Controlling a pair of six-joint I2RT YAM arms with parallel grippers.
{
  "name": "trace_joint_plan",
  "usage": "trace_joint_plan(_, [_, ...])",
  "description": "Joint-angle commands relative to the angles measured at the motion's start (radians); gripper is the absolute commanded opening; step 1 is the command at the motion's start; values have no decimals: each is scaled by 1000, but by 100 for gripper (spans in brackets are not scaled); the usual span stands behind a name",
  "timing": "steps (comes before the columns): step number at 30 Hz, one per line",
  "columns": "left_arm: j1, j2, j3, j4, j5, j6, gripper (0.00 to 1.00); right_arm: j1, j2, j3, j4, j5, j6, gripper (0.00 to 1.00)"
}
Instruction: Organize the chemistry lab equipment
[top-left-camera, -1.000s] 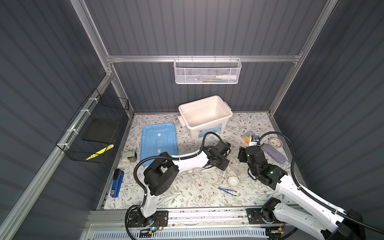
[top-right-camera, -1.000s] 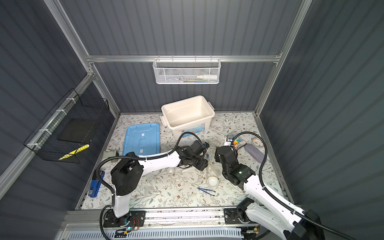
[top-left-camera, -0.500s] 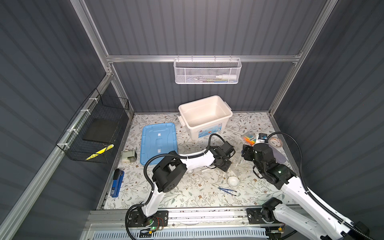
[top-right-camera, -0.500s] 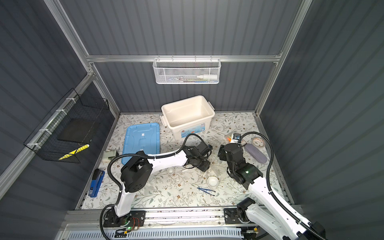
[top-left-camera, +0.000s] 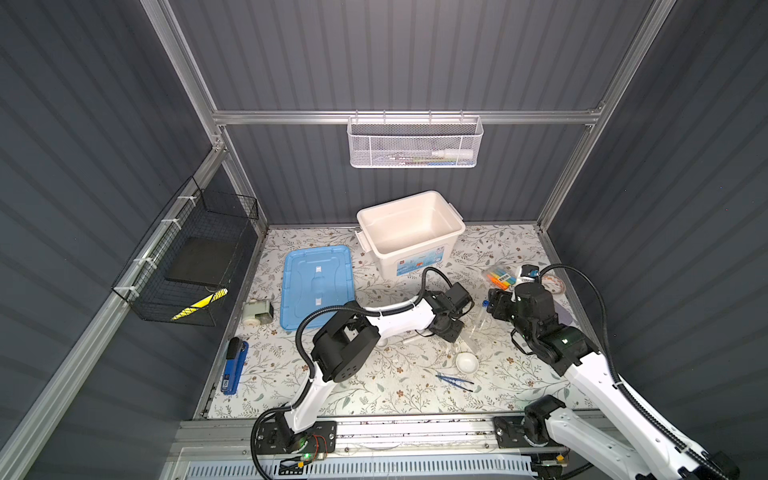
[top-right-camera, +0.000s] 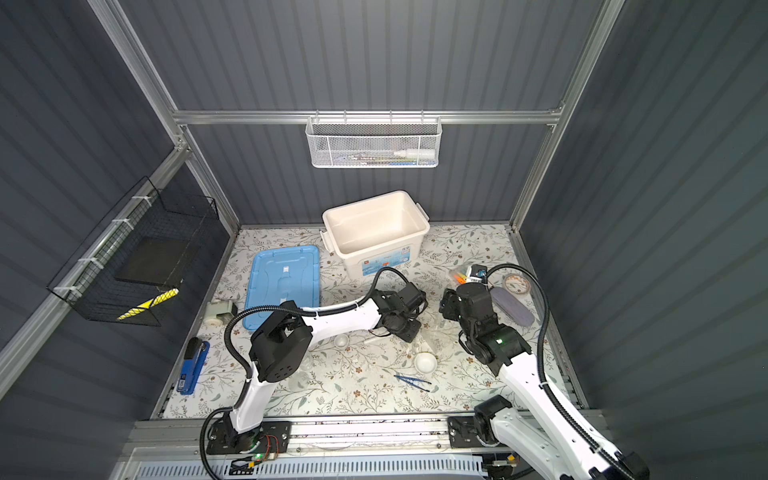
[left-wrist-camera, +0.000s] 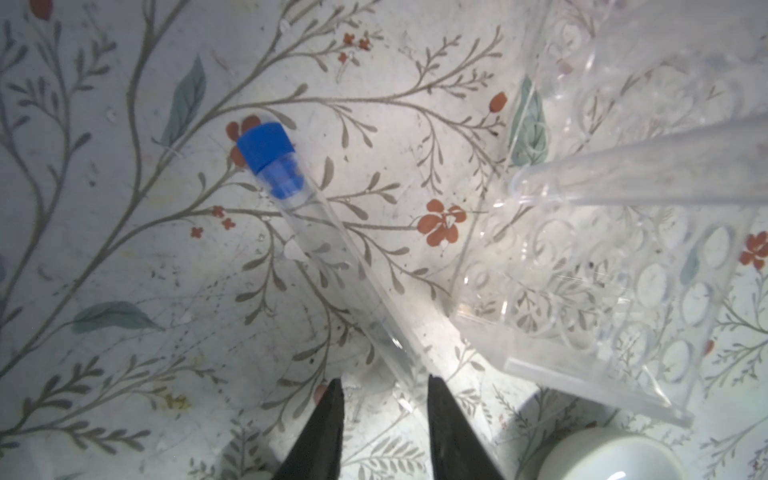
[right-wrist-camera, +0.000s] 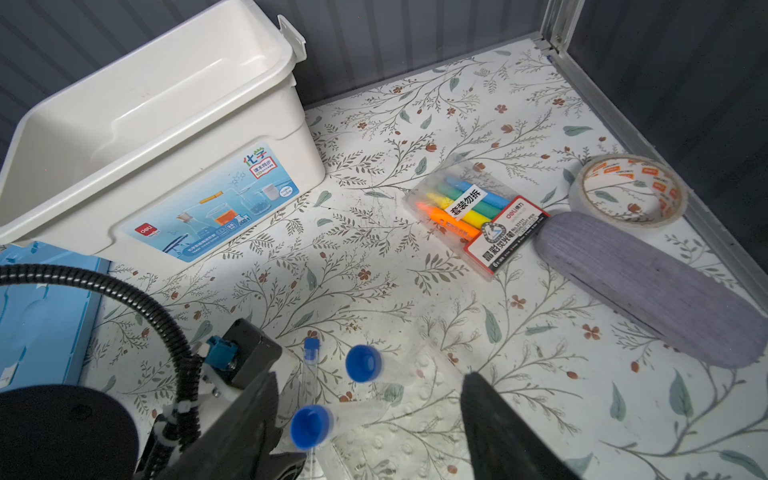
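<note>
A thin clear tube (left-wrist-camera: 316, 245) with a blue cap lies flat on the floral mat. Its bare end reaches between the fingertips of my left gripper (left-wrist-camera: 386, 384), whose jaws stand a little apart, wider than the tube. Beside it is the clear plastic rack (left-wrist-camera: 602, 291) with a wide tube leaning in it. In the right wrist view two blue-capped tubes (right-wrist-camera: 363, 363) (right-wrist-camera: 311, 427) stand in the rack (right-wrist-camera: 419, 399), and my right gripper (right-wrist-camera: 368, 390) is open wide on either side of it. Nearer the front lie a white dish (top-left-camera: 466, 363) and dark blue tweezers (top-left-camera: 455, 381).
An open white bin (top-left-camera: 415, 262) stands at the back, its blue lid (top-left-camera: 318, 286) flat to its left. A marker pack (right-wrist-camera: 473, 212), tape roll (right-wrist-camera: 629, 191) and grey case (right-wrist-camera: 648, 286) lie at the right. A blue stapler (top-left-camera: 234, 368) lies at the left edge.
My left arm has reached further right, and its jaws have narrowed around the thin tube's end. The right arm has shifted slightly to the right while its gripper stayed by the rack.
</note>
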Motion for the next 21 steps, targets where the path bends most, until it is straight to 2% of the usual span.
trace_joint_plan(1, [-5, 46, 33, -83, -55, 1, 33, -14, -14, 20, -15, -24, 1, 72])
trace_joint_plan(11, [18, 103, 106, -145, -41, 21, 27, -30, -55, 7, -64, -19, 11, 72])
trace_joint_plan(21, [26, 46, 97, -113, -25, -19, 29, -38, -89, -3, -87, -18, 18, 73])
